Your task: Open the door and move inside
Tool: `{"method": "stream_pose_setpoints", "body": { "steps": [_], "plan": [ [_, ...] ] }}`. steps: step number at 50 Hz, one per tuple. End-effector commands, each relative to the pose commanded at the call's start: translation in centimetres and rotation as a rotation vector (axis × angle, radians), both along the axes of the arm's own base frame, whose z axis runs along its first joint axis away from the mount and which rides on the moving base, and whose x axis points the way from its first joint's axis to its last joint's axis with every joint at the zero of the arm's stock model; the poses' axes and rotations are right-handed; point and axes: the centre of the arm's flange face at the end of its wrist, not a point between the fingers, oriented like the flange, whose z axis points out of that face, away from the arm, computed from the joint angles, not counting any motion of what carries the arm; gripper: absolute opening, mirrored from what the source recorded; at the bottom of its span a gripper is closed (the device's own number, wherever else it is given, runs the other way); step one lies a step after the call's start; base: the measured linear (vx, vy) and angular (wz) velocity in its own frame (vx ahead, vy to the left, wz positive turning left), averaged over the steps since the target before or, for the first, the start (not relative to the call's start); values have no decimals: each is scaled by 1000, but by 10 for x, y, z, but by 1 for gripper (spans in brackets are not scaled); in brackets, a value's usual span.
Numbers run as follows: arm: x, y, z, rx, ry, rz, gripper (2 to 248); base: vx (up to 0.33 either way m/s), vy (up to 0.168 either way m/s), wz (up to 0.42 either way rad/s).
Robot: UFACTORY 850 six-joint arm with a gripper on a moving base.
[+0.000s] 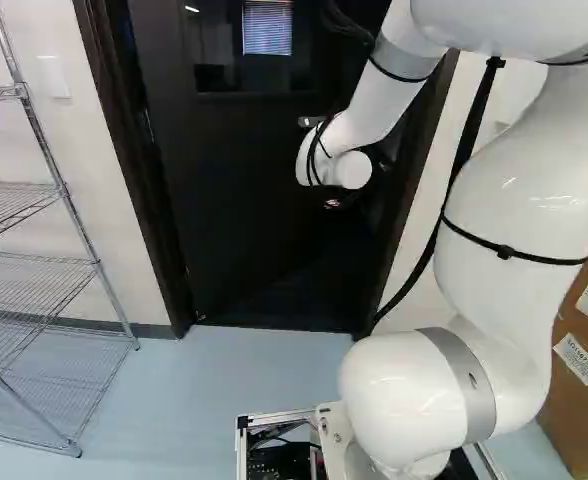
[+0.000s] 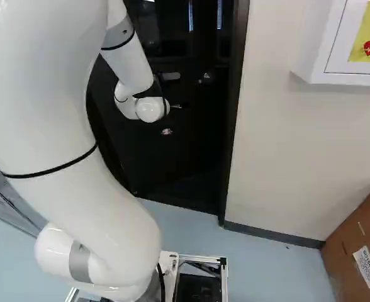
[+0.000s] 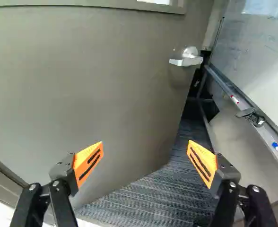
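"Left base view?"
"The door (image 1: 234,210) stands ahead of the gripper (image 1: 348,198), its top cut off. The gripper is dark on dark, hard to make out."
"And the right?"
"The arm (image 2: 78,163) hides much of the door. The gripper nearly melts into it there."
"Wrist view?"
"Fingers spread wide. The door is ajar ahead of them, its handle (image 3: 188,57) farther ahead, its window (image 3: 158,2) cut off. Beyond the gap, a whiteboard (image 3: 259,52) runs out of sight, its writing too faint to read."
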Motion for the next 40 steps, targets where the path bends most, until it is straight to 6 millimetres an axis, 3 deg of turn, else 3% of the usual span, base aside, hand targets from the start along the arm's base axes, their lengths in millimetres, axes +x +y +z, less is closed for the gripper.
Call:
{"method": "stream_pose_setpoints", "body": {
  "steps": [40],
  "plan": [
    [-82, -10, 3, 1, -59, -23, 247, 0, 0, 0]
  ]
}}
